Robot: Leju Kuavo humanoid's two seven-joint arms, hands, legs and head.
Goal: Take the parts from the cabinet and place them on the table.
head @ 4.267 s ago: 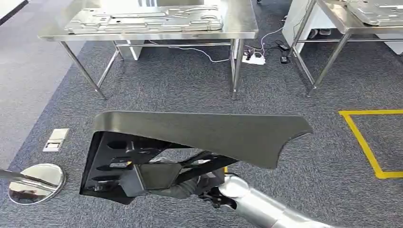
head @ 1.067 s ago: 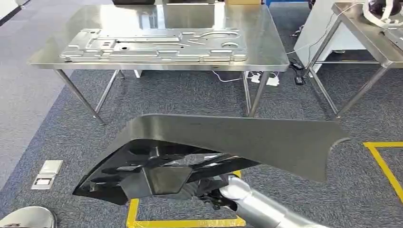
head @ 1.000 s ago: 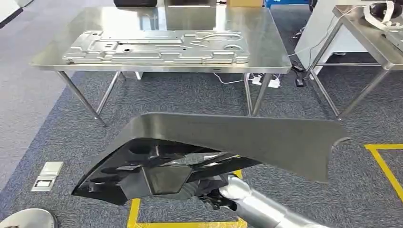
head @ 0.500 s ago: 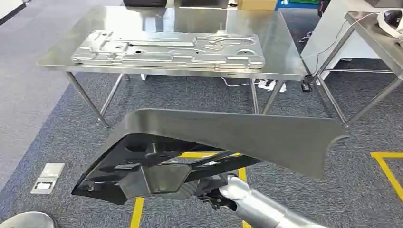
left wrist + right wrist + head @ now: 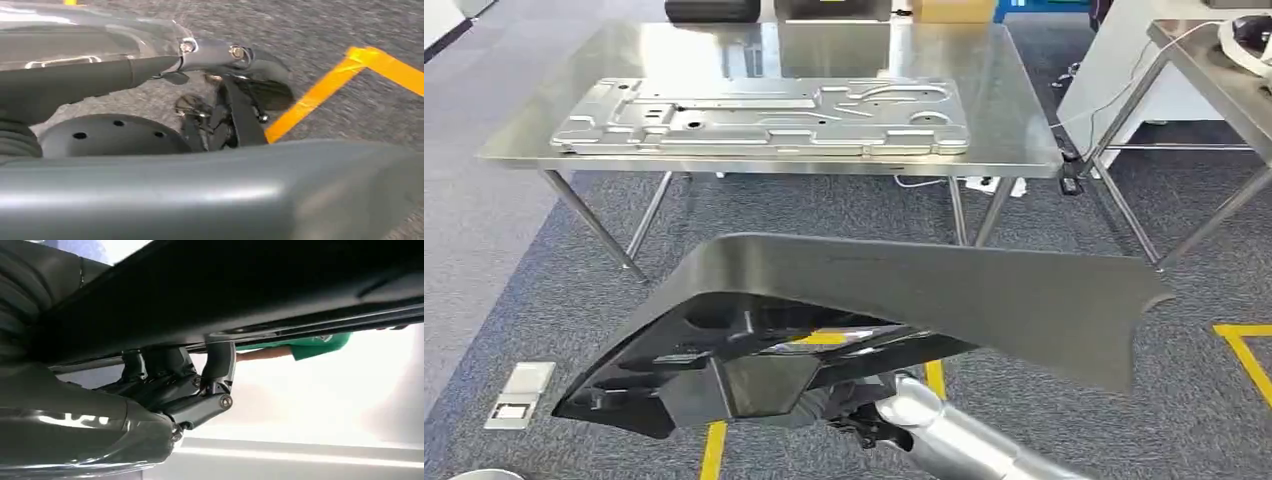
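Large dark grey moulded plastic part (image 5: 924, 290), smooth curved top, ribbed hollow underside, carried in front of the robot above the carpet, short of the steel table (image 5: 1014, 120), right hand (image 5: 200, 385) gripping its lower edge, left hand (image 5: 220, 120) under the part with its grip unclear, no readable writing.

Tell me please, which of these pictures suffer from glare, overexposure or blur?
Head view: sharp, with ceiling-light glare on the steel table. Left wrist view: motion-blurred carpet and yellow floor tape, the black panel soft in the foreground. Right wrist view: background blown out to white, the panel underside nearly black, the right hand dim.
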